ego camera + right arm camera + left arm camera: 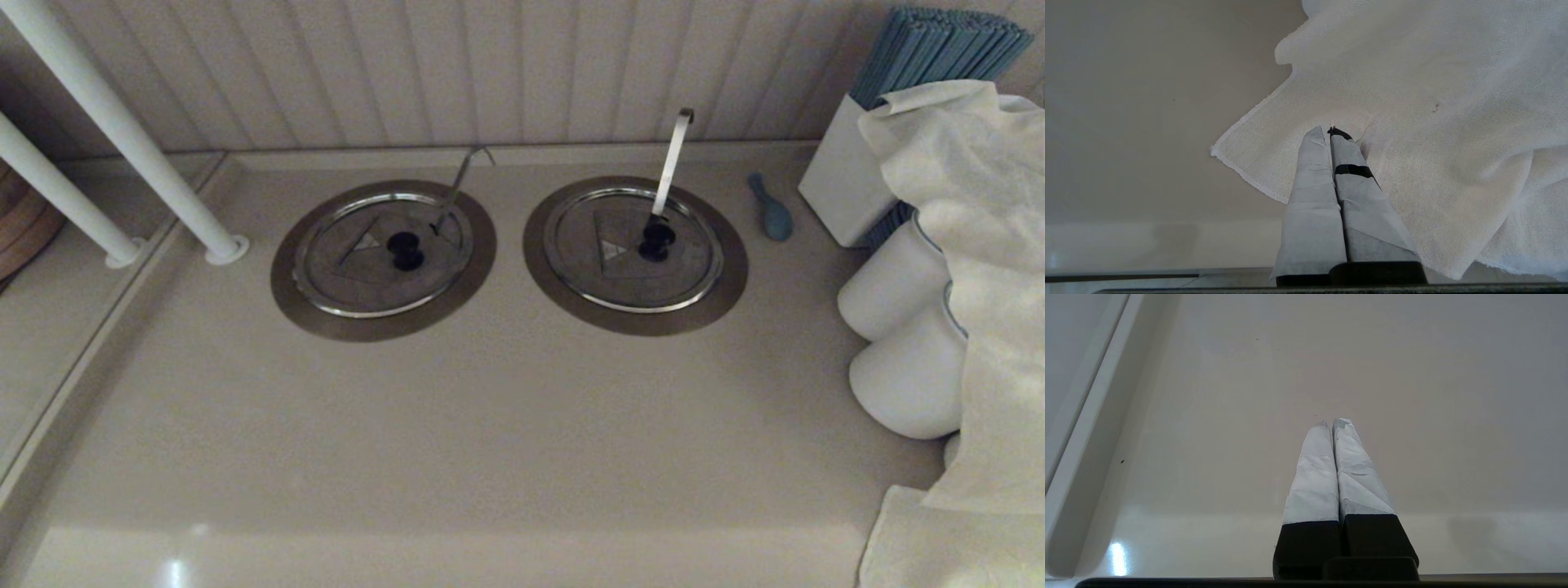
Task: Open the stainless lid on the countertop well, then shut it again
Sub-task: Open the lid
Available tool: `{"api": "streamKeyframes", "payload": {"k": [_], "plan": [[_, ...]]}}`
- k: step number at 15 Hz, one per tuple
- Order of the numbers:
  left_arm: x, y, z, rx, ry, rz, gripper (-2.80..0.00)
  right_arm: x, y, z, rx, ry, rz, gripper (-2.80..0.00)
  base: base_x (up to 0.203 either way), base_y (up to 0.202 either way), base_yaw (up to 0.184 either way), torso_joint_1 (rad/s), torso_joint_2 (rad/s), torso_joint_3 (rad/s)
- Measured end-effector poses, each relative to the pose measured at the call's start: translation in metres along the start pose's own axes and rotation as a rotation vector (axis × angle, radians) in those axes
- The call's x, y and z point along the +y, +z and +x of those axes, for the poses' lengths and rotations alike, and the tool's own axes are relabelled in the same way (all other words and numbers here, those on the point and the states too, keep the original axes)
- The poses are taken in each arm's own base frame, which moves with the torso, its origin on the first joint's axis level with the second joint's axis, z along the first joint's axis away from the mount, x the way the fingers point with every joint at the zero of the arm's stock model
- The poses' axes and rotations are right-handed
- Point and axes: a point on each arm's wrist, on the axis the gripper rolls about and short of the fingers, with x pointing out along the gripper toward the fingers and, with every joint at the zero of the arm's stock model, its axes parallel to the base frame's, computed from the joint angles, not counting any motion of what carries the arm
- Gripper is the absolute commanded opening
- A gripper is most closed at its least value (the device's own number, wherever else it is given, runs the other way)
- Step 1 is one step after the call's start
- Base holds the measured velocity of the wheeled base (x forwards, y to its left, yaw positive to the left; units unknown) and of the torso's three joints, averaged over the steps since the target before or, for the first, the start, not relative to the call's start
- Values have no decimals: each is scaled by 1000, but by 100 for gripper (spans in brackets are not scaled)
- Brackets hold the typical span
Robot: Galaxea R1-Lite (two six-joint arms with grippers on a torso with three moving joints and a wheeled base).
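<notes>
Two wells sit side by side in the beige tabletop (pixel 490 425), both covered. At the left, the countertop well (pixel 383 260) carries the stainless lid (pixel 382 253) flat in its rim, thin hooked rod (pixel 457 186) rising beside the black knob (pixel 405 250). Opening has not begun. Left tool (pixel 1329 424) hovers clenched over bare tabletop; right tool (pixel 1327 131), clenched and empty, hangs above a white cloth (pixel 1433 122). Next, I judge, one tool must release, reach the knob and lift.
</notes>
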Motion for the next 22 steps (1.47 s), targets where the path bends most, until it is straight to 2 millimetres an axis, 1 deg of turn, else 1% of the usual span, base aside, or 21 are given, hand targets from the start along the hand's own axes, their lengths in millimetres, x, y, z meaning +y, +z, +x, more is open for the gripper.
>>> {"api": "streamKeyframes", "payload": {"k": [2, 6, 7, 9, 10, 11, 12, 13, 15, 16, 17, 19, 20, 21, 22], "plan": [[0, 0, 0, 1, 8, -18, -280, 0, 0, 0, 0, -1, 0, -280, 0, 0, 0, 0, 0, 0], [0, 1, 0, -7, 7, 24, -280, 0, 0, 0, 0, -1, 0, -280, 0, 0, 0, 0, 0, 0], [0, 9, -2, -44, 8, 24, -280, 0, 0, 0, 0, -1, 0, -280, 0, 0, 0, 0, 0, 0], [1, 49, -16, -196, 4, 24, -280, 0, 0, 0, 0, -1, 0, -280, 0, 0, 0, 0, 0, 0], [1, 75, -25, -278, -8, 28, -280, 0, 0, 0, 0, -2, 0, -280, 0, 0, 0, 0, 0, 0], [1, 98, -30, -319, -25, 33, -280, 0, 0, 0, 0, -2, 0, -280, 0, 0, 0, 0, 0, 0], [1, 121, -31, -342, -41, 34, -280, 0, 0, 0, 0, -1, 0, -280, 0, 0, 0, 0, 0, 0], [1, 147, -25, -344, -59, 29, -280, 0, 0, 0, 0, 0, 0, -280, 0, 0, 0, 0, 0, 0], [2, 199, 3, -308, -91, 3, -280, 0, 0, 0, 0, -1, 0, -280, 0, 0, 0, 0, 0, 0], [2, 220, 25, -267, -105, -10, -280, 0, 0, 0, 0, -1, 0, -280, 0, 0, 0, 0, 0, 0], [2, 241, 51, -217, -121, -24, -280, 0, 0, 0, 0, -1, 0, -280, 0, 0, 0, 0, 0, 0], [-3, 272, 106, -91, -160, -55, -280, 0, 0, 0, 0, -1, 0, -280, 0, 0, 0, 0, 0, 0], [-11, 279, 134, -5, -186, -72, -280, 0, 0, 0, 0, -2, 0, -280, 0, 0, 0, 0, 0, 0], [-21, 279, 160, 78, -214, -87, -280, 0, 0, 0, 0, -2, 0, -280, 0, 0, 0, 0, 0, 0], [-34, 275, 187, 156, -240, -94, -280, 0, 0, 0, 0, -1, 0, -280, 0, 0, 0, 0, 0, 0]]}}
